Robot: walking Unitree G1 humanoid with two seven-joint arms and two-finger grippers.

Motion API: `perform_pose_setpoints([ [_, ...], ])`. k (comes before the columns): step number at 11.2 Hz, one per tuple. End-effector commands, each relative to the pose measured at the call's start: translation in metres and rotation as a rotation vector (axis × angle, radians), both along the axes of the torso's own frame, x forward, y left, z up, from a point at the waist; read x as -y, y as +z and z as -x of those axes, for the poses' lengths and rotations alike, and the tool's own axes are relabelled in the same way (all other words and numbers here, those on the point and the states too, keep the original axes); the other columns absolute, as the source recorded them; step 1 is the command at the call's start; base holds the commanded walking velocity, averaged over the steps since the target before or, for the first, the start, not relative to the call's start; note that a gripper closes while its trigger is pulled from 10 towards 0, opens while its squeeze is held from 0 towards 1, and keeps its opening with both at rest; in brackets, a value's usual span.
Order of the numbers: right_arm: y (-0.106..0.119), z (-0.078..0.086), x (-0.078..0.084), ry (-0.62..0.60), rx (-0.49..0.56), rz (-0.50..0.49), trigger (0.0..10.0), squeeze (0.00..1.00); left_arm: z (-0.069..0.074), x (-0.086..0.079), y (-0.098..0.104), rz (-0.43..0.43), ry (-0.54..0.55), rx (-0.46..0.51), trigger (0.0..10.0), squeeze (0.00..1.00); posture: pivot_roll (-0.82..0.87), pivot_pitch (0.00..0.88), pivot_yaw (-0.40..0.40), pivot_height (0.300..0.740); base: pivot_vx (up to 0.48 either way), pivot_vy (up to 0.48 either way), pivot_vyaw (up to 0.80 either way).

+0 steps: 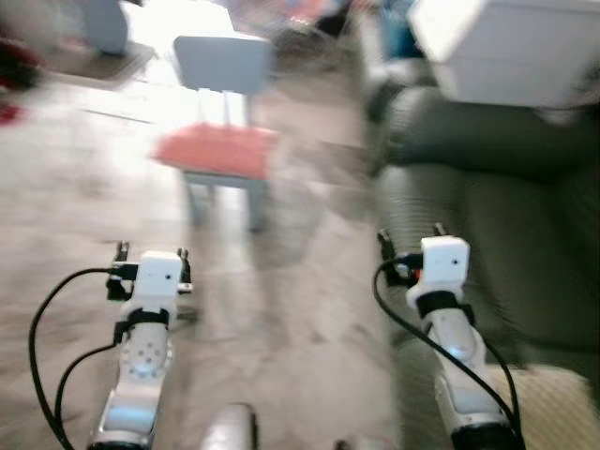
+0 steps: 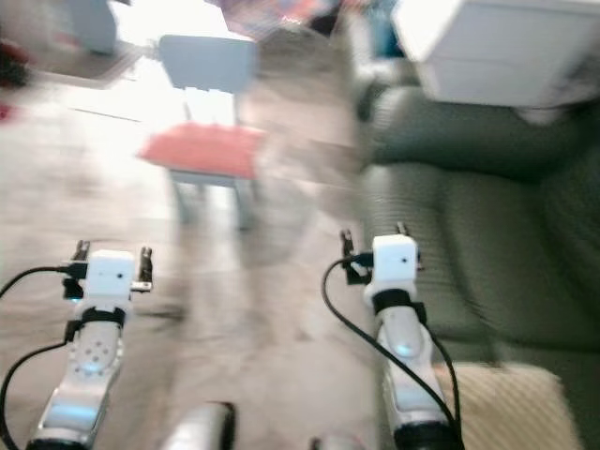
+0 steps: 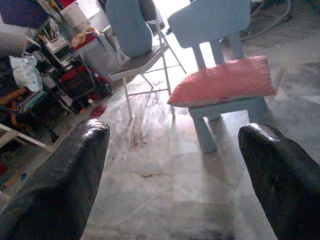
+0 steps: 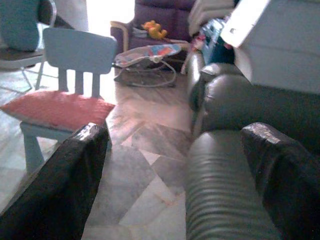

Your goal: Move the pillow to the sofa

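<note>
Both grippers, left (image 3: 170,175) and right (image 4: 175,175), gape empty short of the small blue chair (image 1: 222,70), whose seat carries the pink pillow (image 3: 225,82), while the right wrist view adds the dark sofa (image 4: 225,165) beside that chair.

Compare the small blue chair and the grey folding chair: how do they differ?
The small blue chair holds a pink pillow on its seat; the folding chair carries a blue cushion. The blue chair has thick legs; the folding chair has thin metal ones. Both stand on the tiled floor.

No text, label, brand, number or sign can be read — the head views are blurred.
</note>
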State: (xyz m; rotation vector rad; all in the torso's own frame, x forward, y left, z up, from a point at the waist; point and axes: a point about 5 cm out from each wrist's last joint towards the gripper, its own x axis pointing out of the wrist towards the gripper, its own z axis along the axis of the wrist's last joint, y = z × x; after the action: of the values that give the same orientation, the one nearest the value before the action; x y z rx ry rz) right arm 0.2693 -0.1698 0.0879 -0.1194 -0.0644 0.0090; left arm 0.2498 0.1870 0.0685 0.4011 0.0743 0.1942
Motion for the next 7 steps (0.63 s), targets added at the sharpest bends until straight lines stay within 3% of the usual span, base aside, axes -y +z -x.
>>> perform_pose_setpoints([
  [1,-0.005,0.003,0.011,-0.051,-0.016,-0.009,10.0,0.0,-0.005,0.008,0.002,0.0,-0.034,0.0,10.0,0.0,-0.01,0.106,-0.001,0.74,0.0,0.0,0.0],
  [5,-0.011,0.006,0.01,-0.074,-0.025,-0.022,10.0,0.0,-0.01,0.01,0.004,-0.002,-0.057,0.004,10.0,0.0,-0.01,0.1,0.025,0.74,0.0,0.0,0.0],
  [7,-0.009,-0.003,0.006,-0.068,-0.008,-0.03,10.0,0.0,-0.024,0.017,0.009,-0.003,-0.072,0.039,10.0,0.0,-0.02,0.03,0.022,0.74,0.0,0.0,0.0],
])
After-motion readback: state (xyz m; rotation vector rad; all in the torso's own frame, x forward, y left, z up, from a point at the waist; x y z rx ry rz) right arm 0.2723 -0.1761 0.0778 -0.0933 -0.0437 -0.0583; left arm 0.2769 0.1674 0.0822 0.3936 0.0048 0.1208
